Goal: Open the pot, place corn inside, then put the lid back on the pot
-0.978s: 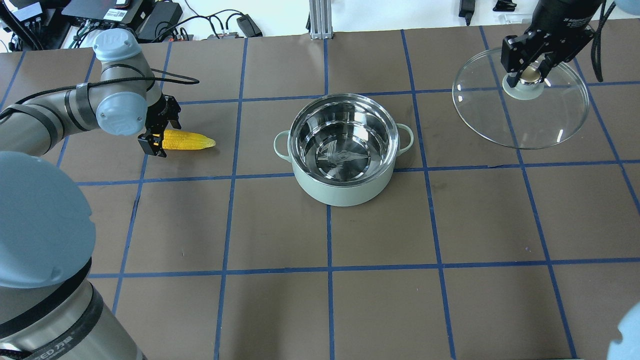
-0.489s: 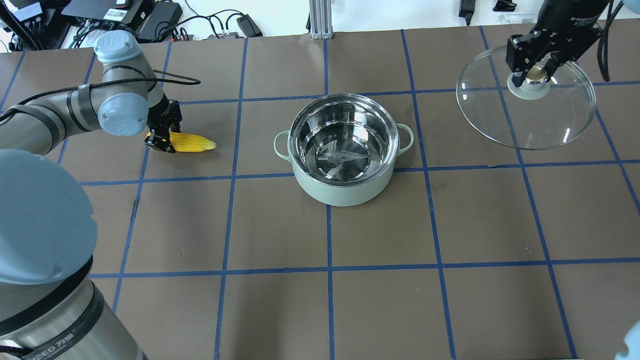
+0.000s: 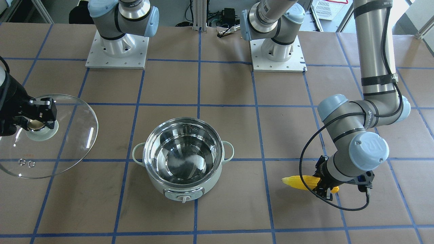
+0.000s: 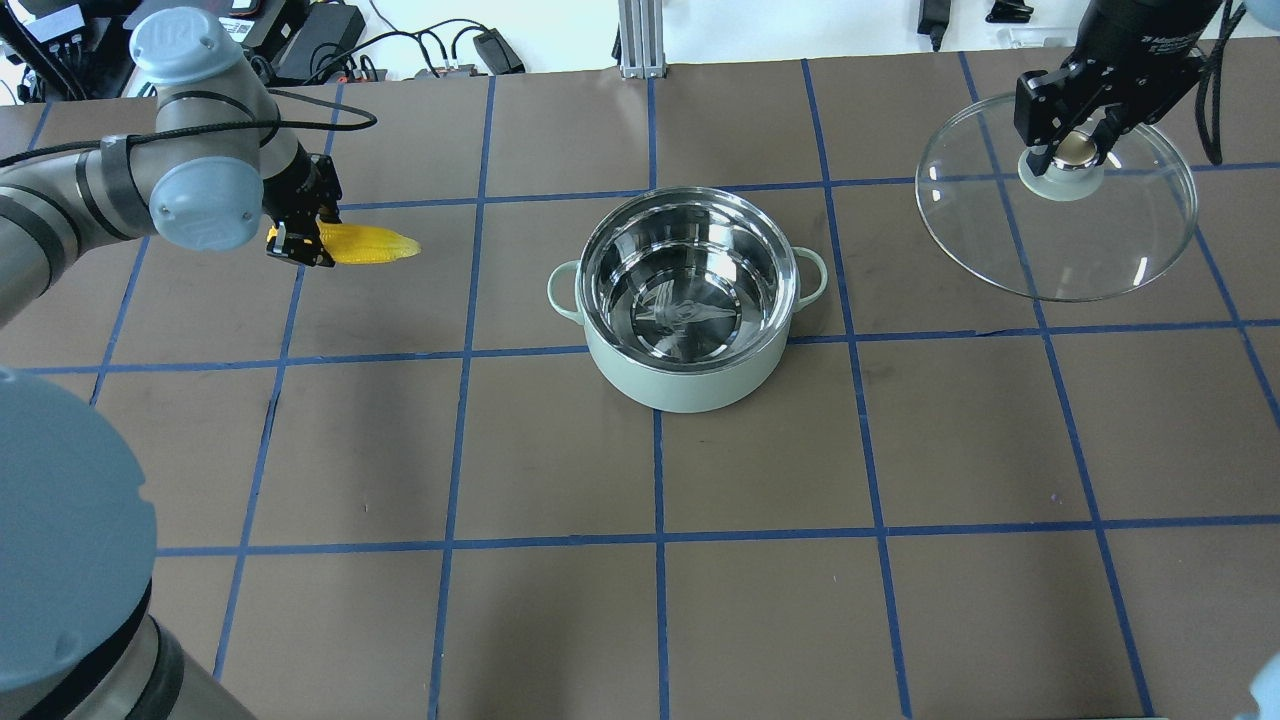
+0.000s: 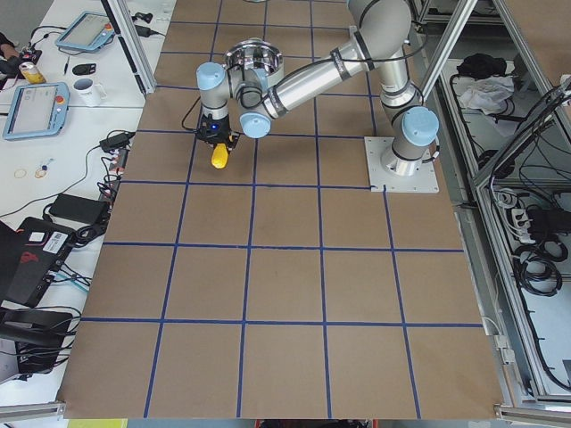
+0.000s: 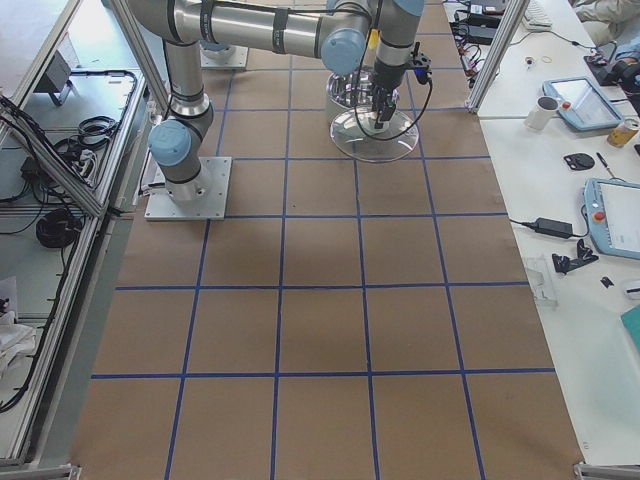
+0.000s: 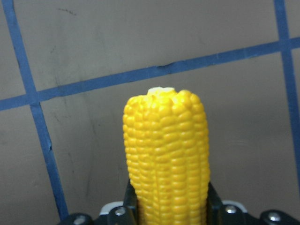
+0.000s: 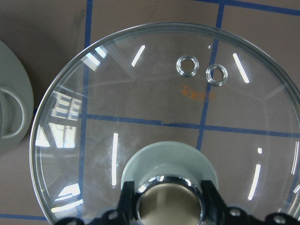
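Observation:
The mint-green pot (image 4: 680,388) stands open in the middle of the table, its steel inside empty; it also shows in the front view (image 3: 159,184). My left gripper (image 4: 300,240) is shut on the thick end of the yellow corn (image 4: 372,243), held level above the table left of the pot. The corn fills the left wrist view (image 7: 166,154) and shows in the front view (image 3: 300,181). My right gripper (image 4: 1068,150) is shut on the knob of the glass lid (image 4: 1085,245), held tilted far right of the pot. The lid also shows in the right wrist view (image 8: 154,103).
The table is brown paper with a blue tape grid (image 4: 655,470). Cables and power bricks (image 4: 300,40) lie beyond the far edge. The two arm bases (image 3: 117,51) stand at the robot's side of the table.
My left gripper has closed on the corn and lifted it off the table, moving it toward the far edge. My right gripper with the lid has shifted slightly right.

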`<state>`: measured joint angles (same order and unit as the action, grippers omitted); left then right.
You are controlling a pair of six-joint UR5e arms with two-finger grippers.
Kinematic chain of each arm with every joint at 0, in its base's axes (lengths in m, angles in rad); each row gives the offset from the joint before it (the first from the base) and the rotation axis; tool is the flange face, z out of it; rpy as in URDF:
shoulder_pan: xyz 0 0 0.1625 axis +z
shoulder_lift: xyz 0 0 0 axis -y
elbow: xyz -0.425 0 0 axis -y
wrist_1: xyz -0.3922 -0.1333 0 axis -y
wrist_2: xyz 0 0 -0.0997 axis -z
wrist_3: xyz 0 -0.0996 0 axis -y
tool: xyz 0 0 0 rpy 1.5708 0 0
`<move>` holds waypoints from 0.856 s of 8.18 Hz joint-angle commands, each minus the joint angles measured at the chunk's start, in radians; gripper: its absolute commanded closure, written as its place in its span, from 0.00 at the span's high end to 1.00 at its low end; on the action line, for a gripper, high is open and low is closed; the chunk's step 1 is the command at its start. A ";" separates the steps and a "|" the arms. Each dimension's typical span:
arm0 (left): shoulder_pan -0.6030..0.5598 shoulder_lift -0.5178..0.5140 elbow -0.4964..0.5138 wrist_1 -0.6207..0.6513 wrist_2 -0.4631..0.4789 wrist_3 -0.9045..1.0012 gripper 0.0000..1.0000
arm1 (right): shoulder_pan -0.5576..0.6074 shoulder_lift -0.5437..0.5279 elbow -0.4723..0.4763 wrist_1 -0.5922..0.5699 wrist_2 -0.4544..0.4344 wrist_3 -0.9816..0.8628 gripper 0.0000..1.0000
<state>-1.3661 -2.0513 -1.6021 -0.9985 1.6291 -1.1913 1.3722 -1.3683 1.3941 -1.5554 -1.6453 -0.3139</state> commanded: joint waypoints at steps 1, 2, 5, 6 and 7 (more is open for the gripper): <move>-0.049 0.140 -0.004 -0.008 -0.006 -0.027 0.00 | 0.001 0.000 0.002 0.001 -0.010 0.001 0.00; -0.107 0.155 -0.002 -0.005 -0.005 -0.031 0.00 | 0.001 0.000 0.002 0.001 -0.008 0.001 0.00; -0.307 0.168 -0.001 0.006 -0.002 -0.125 0.00 | 0.001 0.006 0.002 0.000 -0.007 0.006 0.00; -0.362 0.166 -0.001 0.047 -0.005 -0.183 0.00 | 0.001 0.006 0.002 0.000 0.001 0.006 0.00; -0.411 0.161 -0.002 0.107 -0.003 -0.227 0.01 | 0.001 0.006 0.002 0.000 0.004 0.006 0.00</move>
<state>-1.6798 -1.8859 -1.6033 -0.9702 1.6267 -1.3368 1.3729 -1.3627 1.3959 -1.5554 -1.6486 -0.3088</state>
